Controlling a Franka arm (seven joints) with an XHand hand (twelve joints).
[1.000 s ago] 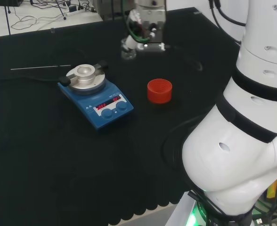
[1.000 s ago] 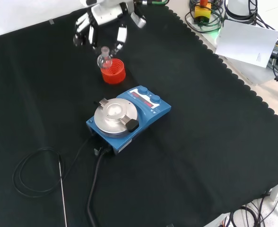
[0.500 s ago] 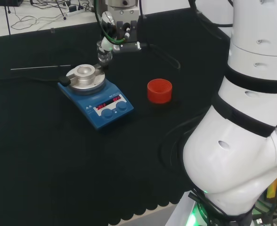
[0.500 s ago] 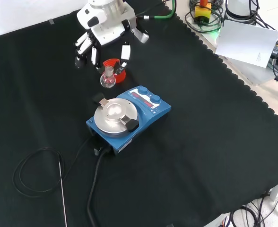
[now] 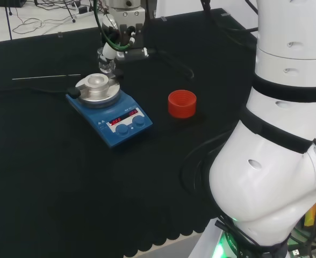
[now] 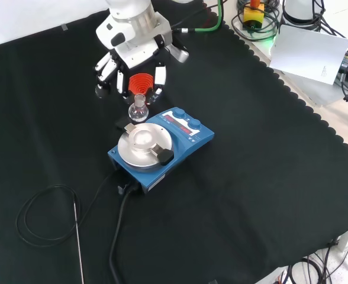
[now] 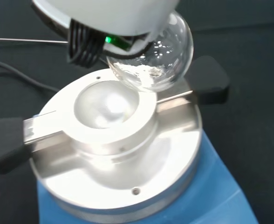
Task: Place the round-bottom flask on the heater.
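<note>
A clear round-bottom flask [image 6: 138,112] hangs by its neck from the black and white hand [image 6: 131,56], whose fingers pinch it. In the front view it floats just beyond the far edge of the blue heater [image 6: 162,146]. From the head view the flask [image 5: 106,65] sits above the back rim of the heater's silver top [image 5: 97,86], under the hand [image 5: 119,40]. The wrist view has the flask bulb [image 7: 158,58] close over the rim of the round hollow [image 7: 106,103] in the metal plate, a little off its centre.
A red ribbed ring stand [image 5: 181,103] sits on the cloth to the right of the heater in the head view, behind the hand [image 6: 142,81] in the front view. A black cable [image 6: 50,210] and a thin rod [image 6: 78,236] lie near the heater. The arm's white links [image 5: 287,123] fill the head view's right.
The hand has carried the flask away from the red ring stand toward the heater, leftward in the head view, and it now hangs at the plate's edge.
</note>
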